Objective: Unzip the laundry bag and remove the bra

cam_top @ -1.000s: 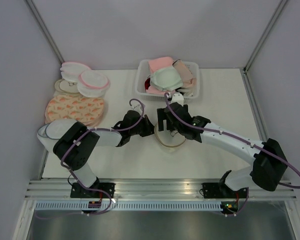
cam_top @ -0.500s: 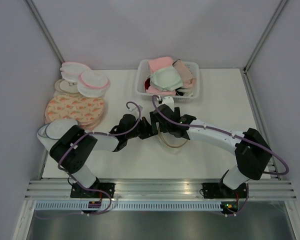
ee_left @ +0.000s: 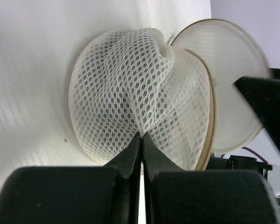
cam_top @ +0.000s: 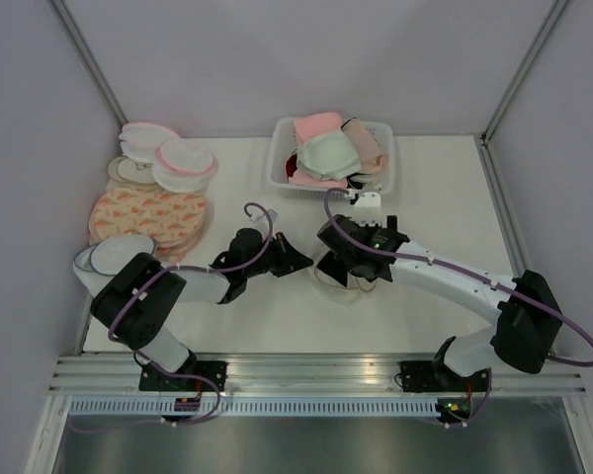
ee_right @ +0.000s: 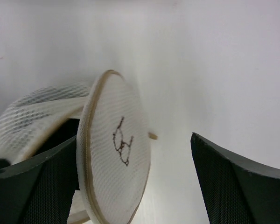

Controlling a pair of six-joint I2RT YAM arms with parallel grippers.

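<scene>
The laundry bag (cam_top: 328,274) lies mid-table, a white mesh pouch (ee_left: 126,88) with its cream, tan-rimmed lid (ee_right: 115,154) standing open on edge, black line drawing facing the right wrist camera. My left gripper (ee_left: 142,135) is shut, pinching a fold of the mesh on the bag's left side (cam_top: 293,263). My right gripper (cam_top: 354,263) hovers over the bag, open wide, and the lid stands between its fingers (ee_right: 233,182) without being clamped. The lid's inner face (ee_left: 228,79) shows in the left wrist view. The bra is hidden; I cannot make it out through the mesh.
A white basket (cam_top: 275,170) of pink, cream and pale green bras stands behind the bag. At the left are pink-rimmed white discs (cam_top: 183,163), a peach patterned pouch (cam_top: 146,213) and a bigger mesh tub (cam_top: 101,259). Walls close in on three sides.
My right gripper swung from the bag's left side back to the right and now sits above it. The left gripper stayed shut on the mesh, shifting slightly.
</scene>
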